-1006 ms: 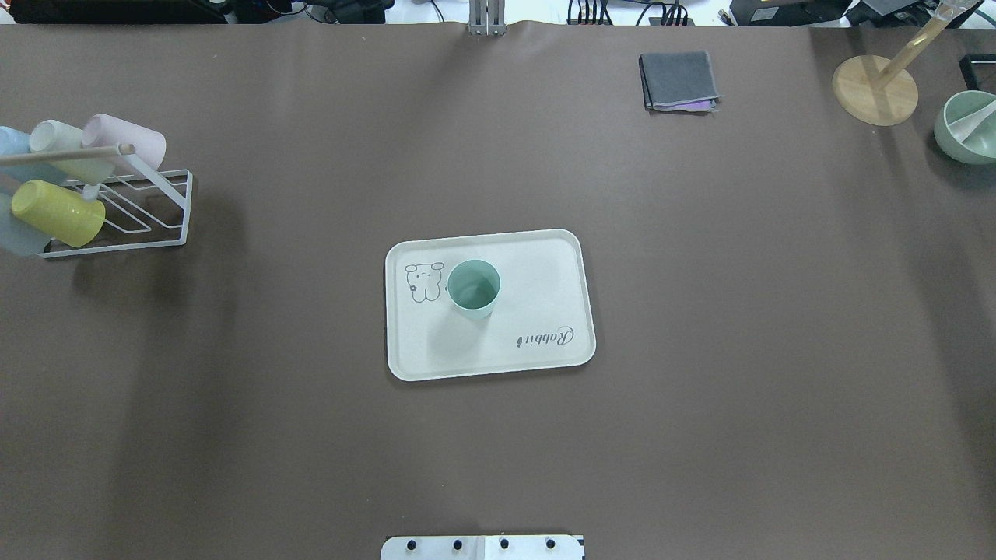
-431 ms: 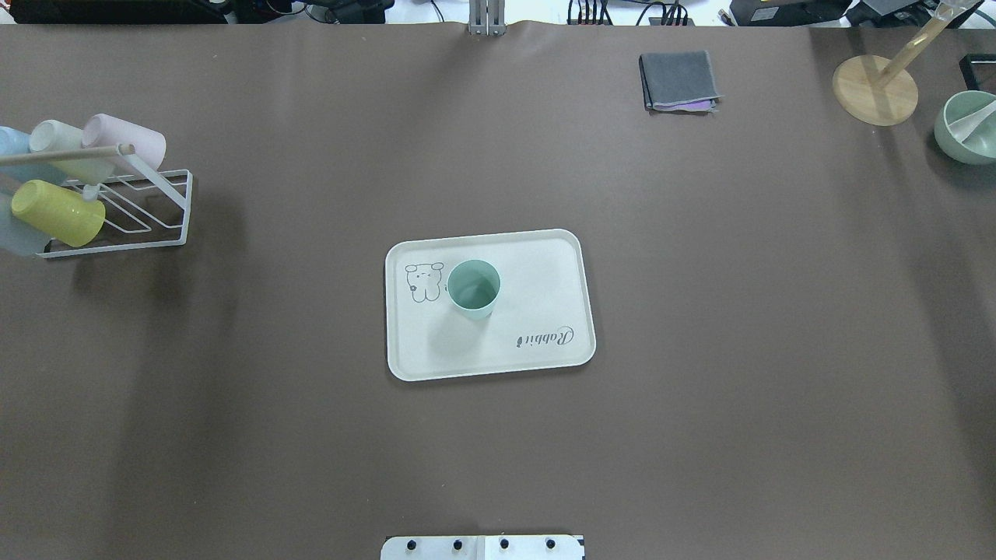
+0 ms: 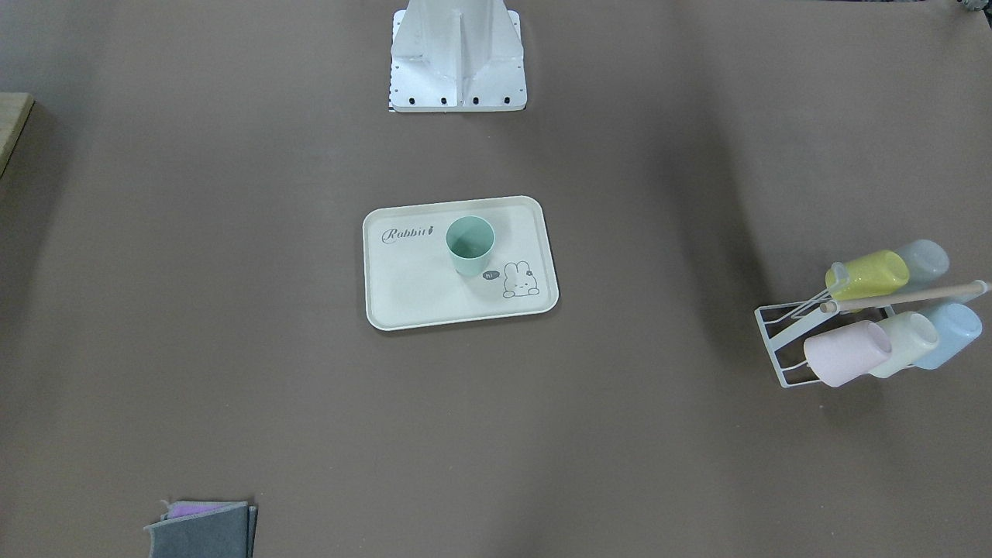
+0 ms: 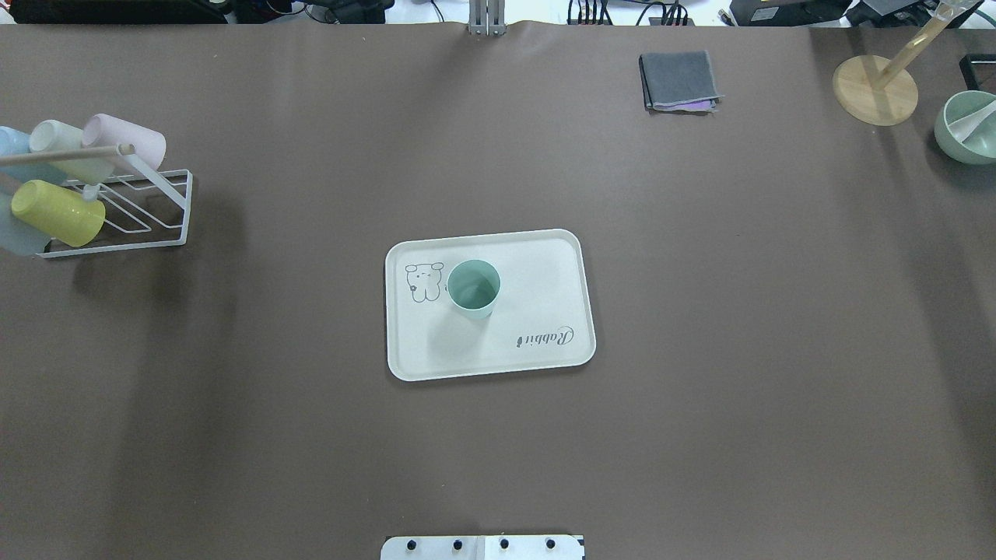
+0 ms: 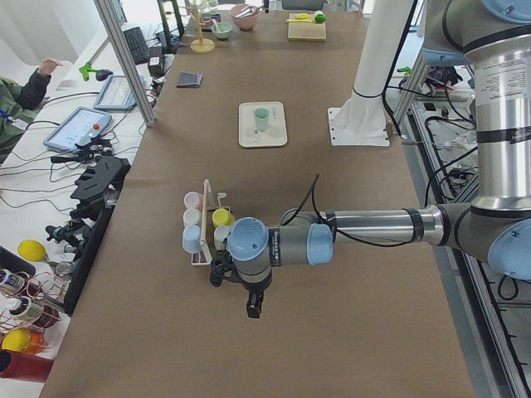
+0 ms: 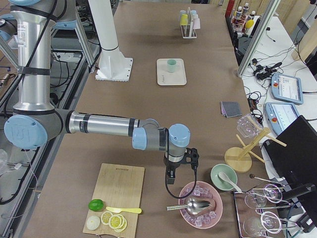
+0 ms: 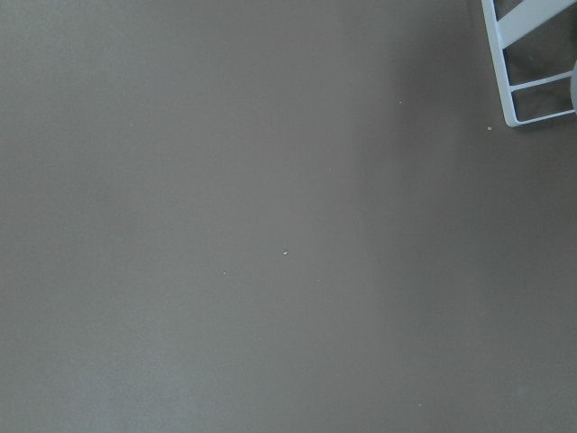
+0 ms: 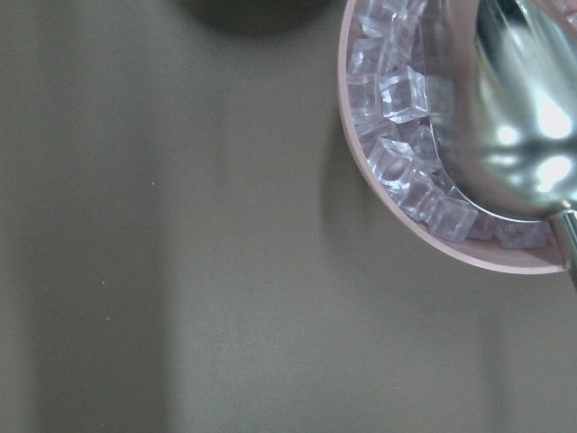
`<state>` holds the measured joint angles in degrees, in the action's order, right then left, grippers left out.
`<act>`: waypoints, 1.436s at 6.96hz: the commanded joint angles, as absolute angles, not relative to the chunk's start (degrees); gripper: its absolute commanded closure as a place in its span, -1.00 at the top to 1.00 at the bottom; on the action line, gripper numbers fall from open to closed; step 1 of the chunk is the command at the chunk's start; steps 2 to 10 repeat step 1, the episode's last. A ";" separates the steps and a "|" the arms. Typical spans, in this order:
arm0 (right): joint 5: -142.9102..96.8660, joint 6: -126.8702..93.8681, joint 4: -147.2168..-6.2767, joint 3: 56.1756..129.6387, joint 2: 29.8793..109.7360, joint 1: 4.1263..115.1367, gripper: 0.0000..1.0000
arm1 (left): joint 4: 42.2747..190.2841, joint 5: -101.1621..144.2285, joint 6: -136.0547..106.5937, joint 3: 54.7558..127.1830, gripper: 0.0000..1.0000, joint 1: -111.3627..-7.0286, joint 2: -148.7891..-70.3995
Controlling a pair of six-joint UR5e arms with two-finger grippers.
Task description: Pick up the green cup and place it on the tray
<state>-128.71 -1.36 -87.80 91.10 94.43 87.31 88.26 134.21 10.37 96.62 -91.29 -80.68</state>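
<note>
The mint-green cup [image 4: 473, 288] stands upright on the cream-white "Rabbit" tray [image 4: 545, 264] at the table's middle, next to the bunny drawing. Both also show in the front-facing view, cup [image 3: 470, 245] and tray [image 3: 418, 294]. Neither gripper shows in the overhead or front-facing views. In the exterior left view my left gripper [image 5: 253, 308] hangs well above the bare table near the cup rack, far from the tray. In the exterior right view my right gripper [image 6: 170, 179] hangs beside a pink bowl, also far from the tray. I cannot tell whether either is open or shut.
A white wire rack [image 4: 148, 225] with several pastel cups stands at the left. A folded grey cloth [image 4: 678, 79], a wooden stand [image 4: 875, 89] and a green bowl [image 4: 965, 128] are at the far right. A pink bowl of ice cubes [image 8: 397, 162] holds a metal scoop.
</note>
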 commanded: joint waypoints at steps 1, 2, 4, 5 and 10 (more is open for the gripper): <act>-129.63 -1.49 -87.54 91.14 93.96 87.28 1.00 | 88.33 134.21 10.37 96.68 0.98 -91.14 -80.77; -129.63 -1.49 -87.54 91.14 93.96 87.28 1.00 | 88.33 134.21 10.37 96.68 0.98 -91.14 -80.77; -129.63 -1.49 -87.54 91.14 93.96 87.28 1.00 | 88.33 134.21 10.37 96.68 0.98 -91.14 -80.77; -129.63 -1.49 -87.54 91.14 93.96 87.28 1.00 | 88.33 134.21 10.37 96.68 0.98 -91.14 -80.77; -129.63 -1.49 -87.54 91.14 93.96 87.28 1.00 | 88.33 134.21 10.37 96.68 0.98 -91.14 -80.77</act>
